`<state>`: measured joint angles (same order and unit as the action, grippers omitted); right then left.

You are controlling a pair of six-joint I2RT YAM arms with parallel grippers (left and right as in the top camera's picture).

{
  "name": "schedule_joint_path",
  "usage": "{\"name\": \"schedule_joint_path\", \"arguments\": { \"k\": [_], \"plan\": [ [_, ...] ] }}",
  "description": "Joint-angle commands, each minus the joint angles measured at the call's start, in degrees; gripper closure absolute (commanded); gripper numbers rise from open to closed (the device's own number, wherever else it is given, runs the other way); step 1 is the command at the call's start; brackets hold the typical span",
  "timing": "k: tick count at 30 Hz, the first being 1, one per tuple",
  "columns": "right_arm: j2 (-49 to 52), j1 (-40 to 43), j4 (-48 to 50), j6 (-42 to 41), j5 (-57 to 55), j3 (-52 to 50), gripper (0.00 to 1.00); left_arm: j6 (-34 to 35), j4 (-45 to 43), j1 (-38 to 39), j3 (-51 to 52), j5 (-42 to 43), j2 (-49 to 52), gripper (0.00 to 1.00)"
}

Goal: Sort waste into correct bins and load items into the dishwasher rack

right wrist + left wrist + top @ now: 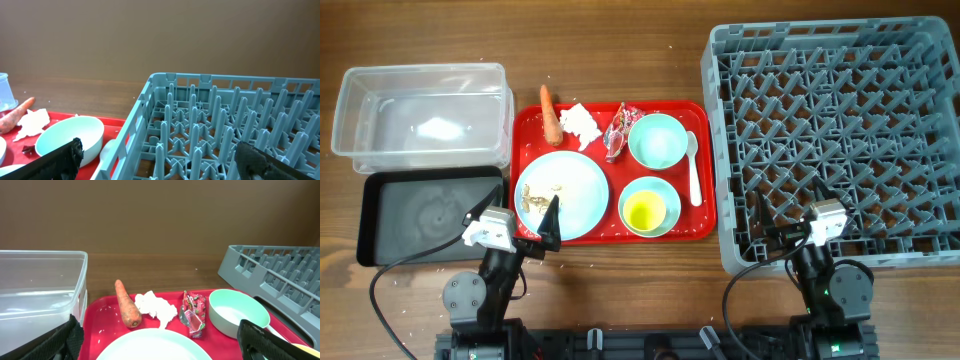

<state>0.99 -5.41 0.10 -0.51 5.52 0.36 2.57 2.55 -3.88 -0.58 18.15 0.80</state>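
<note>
Left gripper (pixel 158 330): jaws spread wide, nothing between them. It hangs low at the near edge of the red serving tray (pixel 695 222), over the near rim of the pale blue plate (pixel 575 185). Beige crumbs (pixel 533 198) lie on the plate's left part.

Right gripper (pixel 157 146): jaws also spread, empty, at the near left corner of the grey dishwasher rack (pixel 835 140).

Along the tray's far edge, left to right:
- carrot (pixel 551 113), its top poking past the rim
- crumpled tissue (pixel 580 123), just beside the carrot
- wrapper (pixel 619 131)
- a blue-green bowl (pixel 657 140)

Nearer sits the second bowl (pixel 670 195), with the yellow cup (pixel 645 210) inside it. The white spoon (pixel 693 165) lies along the tray's right side, between the bowls and the rack.

Left of the tray are the clear tub (pixel 380 110), farther off, and the black tray (pixel 420 215), nearer, with their edges meeting.

In the way: the plate lies between the left gripper and the waste beyond it.

Hard to make out:
- The left wrist view shows only the plate's far rim, and the cup is a yellow sliver behind a finger.
- The right wrist view cuts the carrot at its left edge.
- A pale patch shows in the tub; I cannot tell whether it is glare or contents.
</note>
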Motion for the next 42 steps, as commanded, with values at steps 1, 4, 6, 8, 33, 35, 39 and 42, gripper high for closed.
{"name": "schedule_joint_path", "arguments": {
  "k": [1,4,6,8,33,35,39,42],
  "plan": [
    [-0.20,0.17,0.33,0.50,0.46,-0.07,0.00,-0.66,0.07,-0.48,0.26,0.28,-0.42,0.00],
    [-0.20,0.17,0.33,0.48,0.46,-0.07,0.00,-0.66,0.07,-0.48,0.26,0.31,-0.42,0.00],
    [-0.20,0.17,0.33,0.50,0.46,-0.07,0.00,-0.66,0.07,-0.48,0.26,0.28,-0.42,0.00],
    [-0.20,0.17,0.33,0.48,0.46,-0.07,0.00,-0.66,0.07,-0.48,0.26,0.28,-0.42,0.00],
    [-0.20,0.20,0.33,0.48,0.46,-0.07,0.00,-0.66,0.07,-0.48,0.26,0.28,-0.42,0.00],
    [-0.20,0.17,0.33,0.48,0.46,-0.07,0.00,-0.66,0.07,-0.48,0.26,0.28,-0.42,0.00],
    [-0.20,0.17,0.33,0.46,0.46,-0.07,0.00,-3.43,-1.29,-0.48,0.26,-2.78,-0.42,0.00],
    [-0.20,0.17,0.33,0.50,0.46,-0.07,0.00,-5.35,-2.93,-0.48,0.26,-6.23,-0.42,0.00]
  ]
}}
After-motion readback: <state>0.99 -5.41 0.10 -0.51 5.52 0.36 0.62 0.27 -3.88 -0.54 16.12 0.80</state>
